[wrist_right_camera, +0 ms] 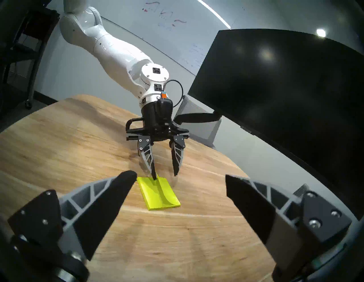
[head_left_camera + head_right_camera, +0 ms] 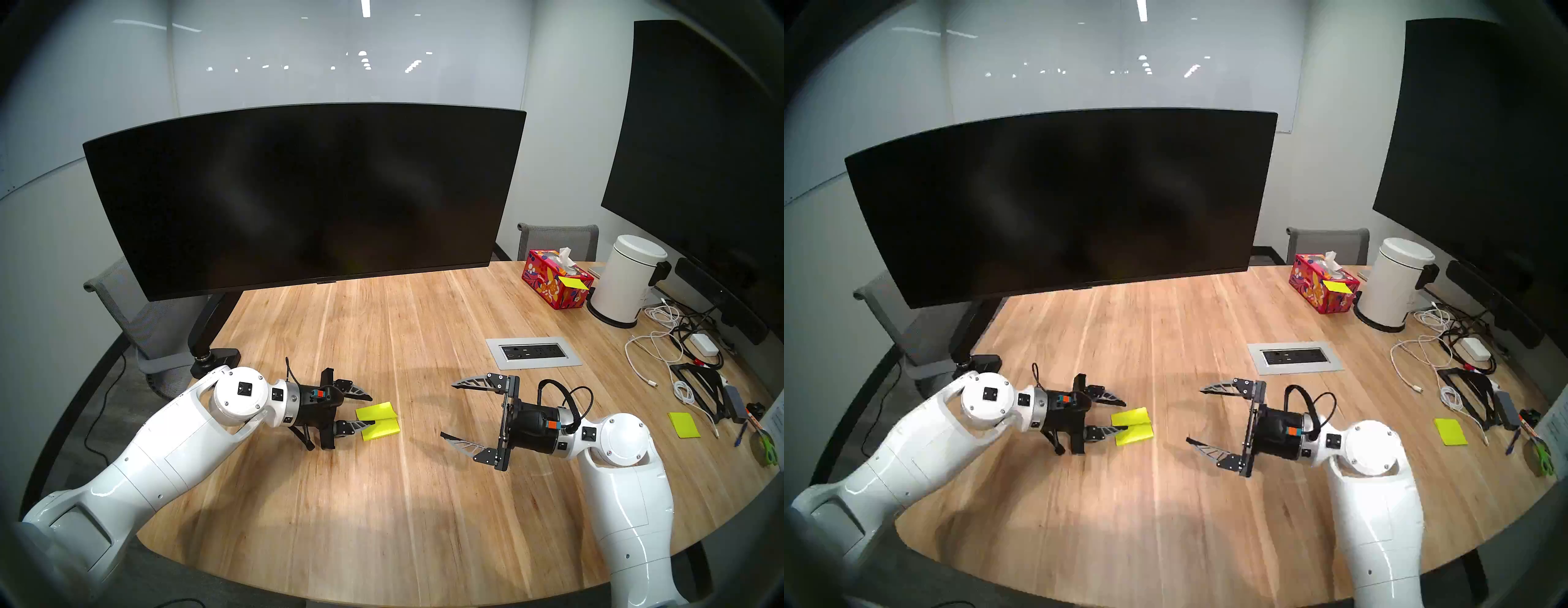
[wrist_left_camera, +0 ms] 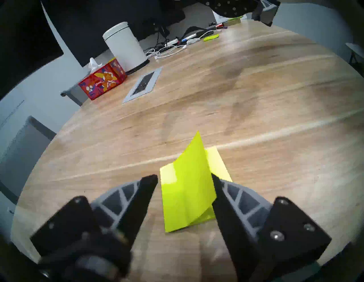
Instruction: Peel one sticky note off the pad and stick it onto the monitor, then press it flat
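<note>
Left wrist view gives me no writing I can read. My left gripper (image 3: 185, 180) stands partly apart, the top sticky note (image 3: 189, 183) lifted between its fingers off the pad (image 2: 384, 426), one finger touching it. My right gripper (image 2: 454, 409) hovers level, fully spread, well apart.

Small meeting room, pale walls
Glossy whiteboard wall (image 2: 339, 55) mirrors ceiling lights; grey mesh office chairs (image 2: 558, 241) flank the rounded light-wood tabletop (image 2: 382, 488).

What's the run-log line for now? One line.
left gripper: open, straddling lifted sticky note | pad: on table | right gripper: open, empty | monitor: bare
</note>
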`<move>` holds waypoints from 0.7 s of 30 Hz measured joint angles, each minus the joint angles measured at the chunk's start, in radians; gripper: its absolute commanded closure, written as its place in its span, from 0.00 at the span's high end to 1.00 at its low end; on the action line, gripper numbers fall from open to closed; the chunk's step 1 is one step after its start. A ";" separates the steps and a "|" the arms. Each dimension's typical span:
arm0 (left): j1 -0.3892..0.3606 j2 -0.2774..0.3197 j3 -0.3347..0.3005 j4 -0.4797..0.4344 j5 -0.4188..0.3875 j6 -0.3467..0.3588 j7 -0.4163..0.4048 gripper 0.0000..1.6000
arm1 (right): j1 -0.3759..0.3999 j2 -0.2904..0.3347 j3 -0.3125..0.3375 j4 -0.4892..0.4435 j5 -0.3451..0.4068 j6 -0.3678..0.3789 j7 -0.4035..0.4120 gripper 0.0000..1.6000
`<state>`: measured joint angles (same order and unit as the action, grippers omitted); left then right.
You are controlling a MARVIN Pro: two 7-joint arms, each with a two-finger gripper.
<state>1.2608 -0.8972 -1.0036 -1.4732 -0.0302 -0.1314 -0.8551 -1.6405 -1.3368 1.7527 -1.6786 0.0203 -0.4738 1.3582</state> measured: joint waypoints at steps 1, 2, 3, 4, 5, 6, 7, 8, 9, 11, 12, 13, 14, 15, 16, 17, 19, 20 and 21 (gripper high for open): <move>0.000 -0.001 0.001 0.001 0.000 0.000 -0.002 0.48 | 0.000 0.000 0.000 0.001 0.000 0.000 0.000 1.00; -0.001 -0.001 0.001 0.002 0.000 0.000 -0.003 0.40 | 0.001 0.000 -0.001 0.001 0.000 0.001 0.001 1.00; -0.001 -0.003 0.002 0.003 0.000 -0.001 -0.005 0.39 | 0.002 0.000 -0.002 0.003 0.000 0.002 0.002 1.00; -0.001 -0.004 0.002 0.004 0.000 -0.001 -0.007 0.37 | 0.002 0.000 -0.003 0.004 0.000 0.003 0.003 1.00; -0.002 -0.005 0.002 0.006 0.000 -0.002 -0.008 0.34 | 0.003 0.001 -0.005 0.006 -0.001 0.004 0.004 1.00; -0.002 -0.005 0.002 0.007 0.000 -0.003 -0.009 0.30 | 0.003 0.001 -0.006 0.007 -0.001 0.005 0.005 1.00; -0.002 -0.006 0.002 0.008 0.000 -0.003 -0.010 0.24 | 0.004 0.001 -0.009 0.008 -0.003 0.005 0.006 1.00; -0.002 -0.007 0.002 0.009 -0.001 -0.004 -0.010 0.15 | 0.004 0.001 -0.012 0.011 -0.004 0.006 0.006 1.00; -0.002 -0.008 0.002 0.009 -0.001 -0.005 -0.010 0.14 | 0.004 0.002 -0.014 0.012 -0.005 0.007 0.007 1.00; -0.002 -0.009 0.002 0.011 -0.003 -0.006 -0.009 0.07 | 0.005 0.002 -0.021 0.017 -0.009 0.007 0.008 1.00; -0.002 -0.010 0.002 0.011 -0.004 -0.007 -0.008 0.04 | 0.006 0.002 -0.024 0.019 -0.011 0.007 0.009 1.00; -0.002 -0.010 0.002 0.011 -0.005 -0.007 -0.007 0.02 | 0.006 0.003 -0.028 0.020 -0.013 0.008 0.009 1.00; -0.002 -0.011 0.001 0.011 -0.006 -0.007 -0.007 0.00 | 0.007 0.003 -0.031 0.022 -0.016 0.008 0.009 1.00; -0.002 -0.011 0.001 0.012 -0.007 -0.007 -0.007 0.00 | 0.007 0.003 -0.035 0.022 -0.018 0.008 0.010 1.00; -0.002 -0.012 0.001 0.012 -0.010 -0.007 -0.007 0.00 | 0.008 0.003 -0.039 0.022 -0.022 0.009 0.010 1.00; -0.002 -0.013 0.000 0.013 -0.014 -0.007 -0.007 0.00 | 0.008 0.003 -0.045 0.022 -0.027 0.011 0.010 1.00; -0.002 -0.015 -0.001 0.015 -0.020 -0.007 -0.007 0.00 | 0.010 0.003 -0.060 0.022 -0.040 0.015 0.014 0.74; -0.002 -0.015 -0.001 0.015 -0.022 -0.007 -0.007 0.00 | 0.011 0.003 -0.064 0.022 -0.045 0.016 0.015 0.75; -0.002 -0.016 -0.002 0.015 -0.025 -0.006 -0.007 0.00 | 0.012 0.002 -0.071 0.022 -0.053 0.018 0.017 0.78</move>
<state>1.2591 -0.9130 -1.0053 -1.4580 -0.0554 -0.1372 -0.8620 -1.6287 -1.3345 1.6816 -1.6566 -0.0329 -0.4555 1.3750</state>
